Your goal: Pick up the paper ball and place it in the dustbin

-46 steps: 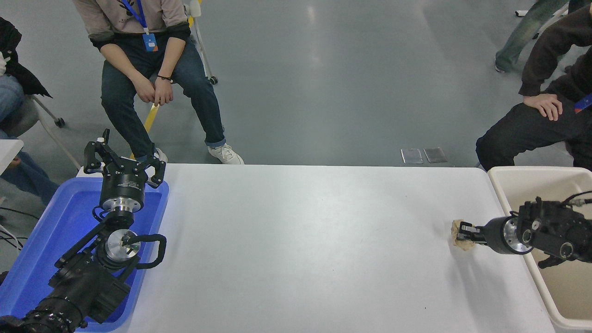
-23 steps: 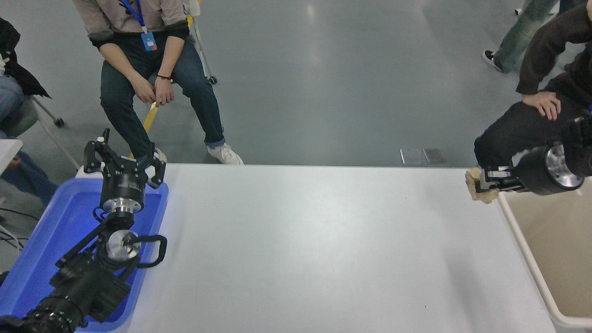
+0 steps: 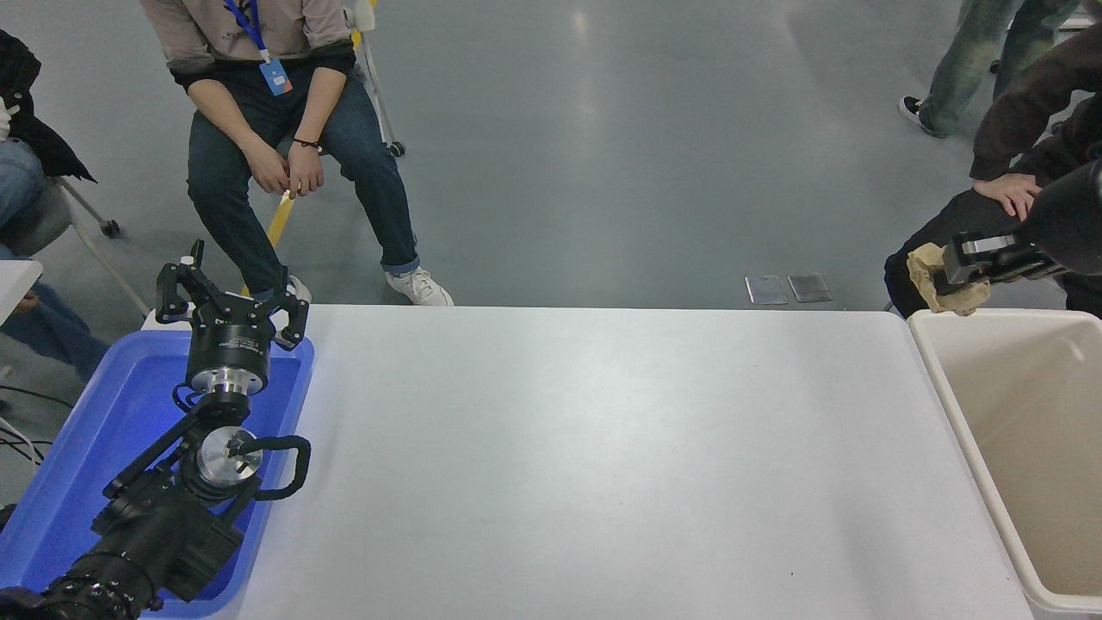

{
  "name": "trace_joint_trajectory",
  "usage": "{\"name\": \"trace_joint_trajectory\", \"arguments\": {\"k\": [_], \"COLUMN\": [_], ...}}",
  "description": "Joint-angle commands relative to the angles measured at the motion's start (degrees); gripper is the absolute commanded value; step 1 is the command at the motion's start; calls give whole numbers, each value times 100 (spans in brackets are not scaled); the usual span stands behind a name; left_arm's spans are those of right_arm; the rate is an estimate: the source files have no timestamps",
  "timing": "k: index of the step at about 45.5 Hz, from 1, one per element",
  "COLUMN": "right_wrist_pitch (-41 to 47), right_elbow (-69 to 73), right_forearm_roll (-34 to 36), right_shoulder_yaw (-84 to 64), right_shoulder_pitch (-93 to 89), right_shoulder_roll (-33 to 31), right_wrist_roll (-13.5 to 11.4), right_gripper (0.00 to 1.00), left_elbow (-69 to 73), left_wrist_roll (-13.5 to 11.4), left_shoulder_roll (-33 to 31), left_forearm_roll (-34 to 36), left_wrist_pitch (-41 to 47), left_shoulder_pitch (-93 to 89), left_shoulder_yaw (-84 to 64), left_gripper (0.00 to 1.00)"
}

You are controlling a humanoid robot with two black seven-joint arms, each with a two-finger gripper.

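Observation:
The tan-brown crumpled paper ball is held in my right gripper, which is shut on it and raised high at the right edge, above the far left corner of the cream-beige dustbin. The dustbin stands at the table's right end, its inside bare as far as it shows. My left gripper is open and empty, parked at the lower left over the blue tray.
A shallow blue tray lies at the table's left end under my left arm. A person sits at the far left side; another sits at the far right, a hand on a knee close behind my right gripper.
My right gripper has lifted the paper ball off the table and carried it up and to the right, to above the dustbin's far corner. The left arm has not moved.

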Motion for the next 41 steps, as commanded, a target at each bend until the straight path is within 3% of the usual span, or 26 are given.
{"name": "trace_joint_trajectory", "arguments": {"k": [1,12,21,29,41], "right_wrist_pitch": [21,-620,-2131,-3020,-3547], "right_elbow": [-731,-2260,-3245,-4027,-5530], "right_forearm_roll": [-750,-1253,-1191,-946,266], "right_shoulder_yaw": [-300,-19,587,1703,2530], "right_shoulder_pitch": [-242,-2043,-4257,-6069,-7599], "right_shoulder_roll": [-343,-703,-616,7,1246], "right_wrist_roll": [-2,86,121,86,77], "right_gripper": [0,0,0,0,0], "left_elbow": [0,0,0,0,0], "left_wrist_roll": [-1,-1,-1,-1,-9], "left_shoulder_roll": [1,1,1,1,1], "left_forearm_roll": [0,0,0,0,-9], "left_wrist_pitch": [0,0,0,0,0], "left_shoulder_pitch": [0,0,0,0,0], "left_shoulder_yaw": [-2,7,-2,-2,-2], "left_gripper": [99,99,99,99,99]}}
